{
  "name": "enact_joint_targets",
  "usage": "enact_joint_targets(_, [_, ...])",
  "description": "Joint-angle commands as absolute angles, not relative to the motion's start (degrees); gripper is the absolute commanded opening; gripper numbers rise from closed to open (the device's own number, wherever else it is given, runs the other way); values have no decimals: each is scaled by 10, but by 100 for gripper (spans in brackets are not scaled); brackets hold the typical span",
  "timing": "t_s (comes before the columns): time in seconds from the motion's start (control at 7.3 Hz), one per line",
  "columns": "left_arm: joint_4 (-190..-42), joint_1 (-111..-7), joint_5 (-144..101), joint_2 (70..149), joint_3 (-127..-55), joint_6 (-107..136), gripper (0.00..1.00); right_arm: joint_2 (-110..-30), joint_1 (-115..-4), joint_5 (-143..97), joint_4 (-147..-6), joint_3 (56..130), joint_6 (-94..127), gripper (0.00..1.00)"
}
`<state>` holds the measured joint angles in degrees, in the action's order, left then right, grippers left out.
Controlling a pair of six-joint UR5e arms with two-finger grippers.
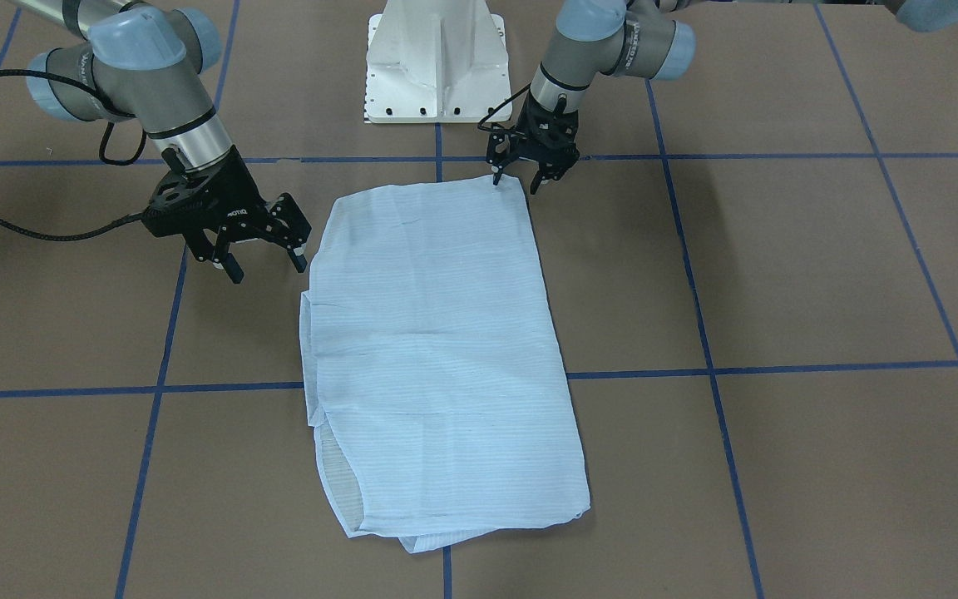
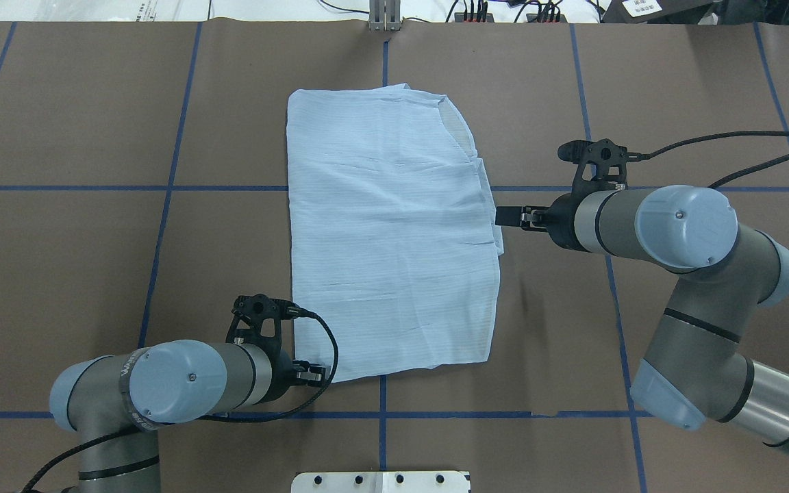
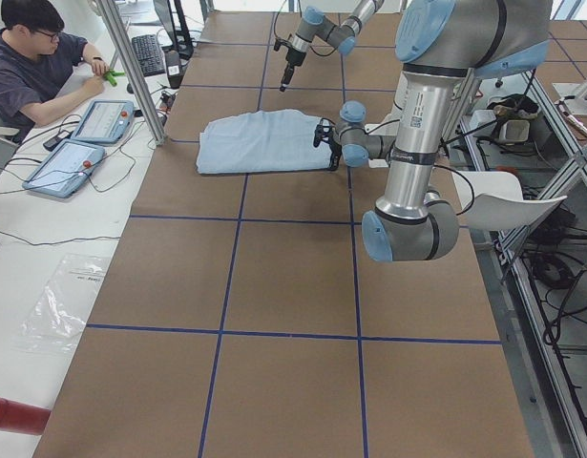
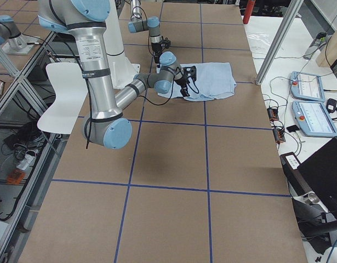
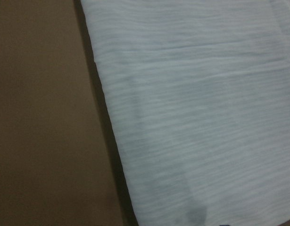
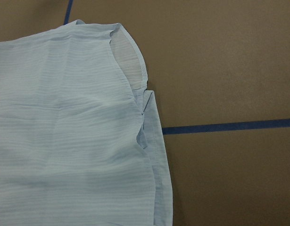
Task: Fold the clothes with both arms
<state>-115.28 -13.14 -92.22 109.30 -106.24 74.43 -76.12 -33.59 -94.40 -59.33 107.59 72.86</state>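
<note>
The folded blue shirt lies flat on the counter. The left tool hangs spread at one shirt corner, the right tool spread beside the shirt's layered edge. A pinch might grab only the top layer and spoil the fold.

Six cameras, one table.
I'm looking down from behind the robot's base and from across it; two end cameras are peering along from farther off; both wrist cameras are sitting close over the shirt, which every view is sharing.
</note>
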Motion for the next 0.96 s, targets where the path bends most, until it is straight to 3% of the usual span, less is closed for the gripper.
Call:
enact_joint_targets(0.0, [-1153, -135, -921, 1101, -1064, 764, 65, -761, -335, -944, -592, 1076, 729, 100])
enact_joint_targets(0.82, [-1146, -135, -904, 1095, -1058, 856, 66, -761, -333, -942, -591, 1075, 729, 100])
